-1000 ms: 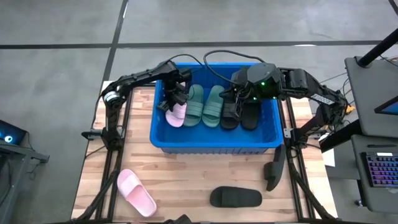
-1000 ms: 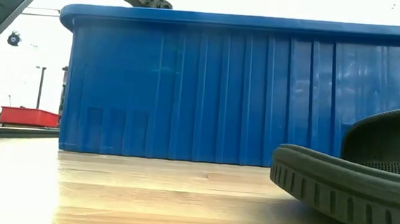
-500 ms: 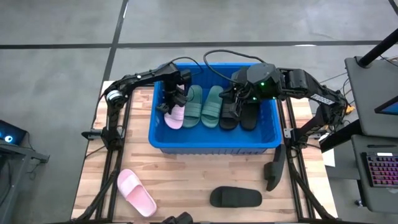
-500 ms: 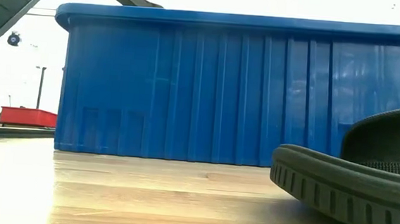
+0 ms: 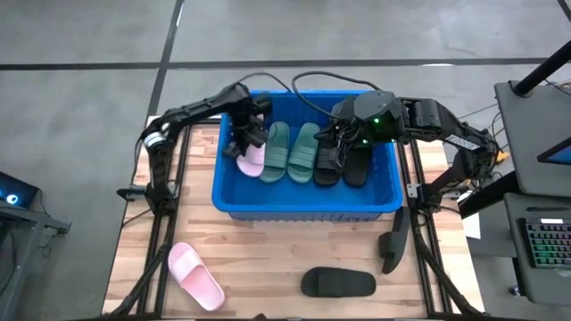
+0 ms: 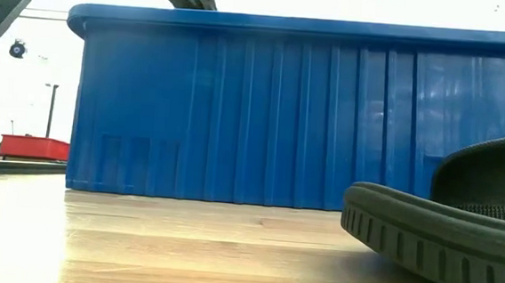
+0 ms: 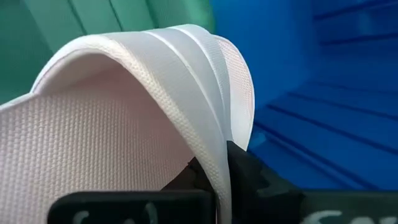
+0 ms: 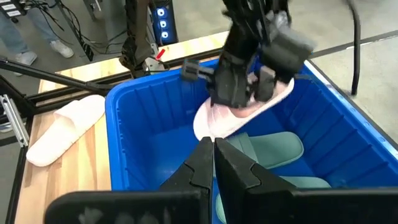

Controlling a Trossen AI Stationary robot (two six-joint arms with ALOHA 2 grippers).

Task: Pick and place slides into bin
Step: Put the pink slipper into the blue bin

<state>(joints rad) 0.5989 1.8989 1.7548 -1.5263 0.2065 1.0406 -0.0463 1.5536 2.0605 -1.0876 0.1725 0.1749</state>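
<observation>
High view first: a light pink slide [image 5: 252, 160] is held over the left end of the bin [image 5: 303, 207], pinched at its strap by the left gripper [image 5: 243, 143]; its long side runs from the far wall toward the near wall, the same way as the slides beside it. In the left wrist view the pale strap [image 7: 186, 74] is seen clamped between the dark fingers [image 7: 242, 168], with blue wall close behind it. From the right wrist view the pink slide [image 8: 245, 112] is seen tilted and lifted a little above the bin floor, so it is judged not yet set down. Two sage green slides [image 5: 291, 152] are laid side by side in the middle of the bin; two black slides [image 5: 344, 163] are laid next to them on the right. The right gripper [image 5: 342, 141] is hung high above the black pair with its fingers pressed together and nothing between them. Three slides are left on the table [image 5: 268, 245] in front of the bin: a pink one [image 5: 196, 277] near the left corner, a black one [image 5: 338, 283] nearer the middle and another black one on its side by the bin's right near corner; the pink one is judged closer to the left arm, the black ones closer to the right arm.
</observation>
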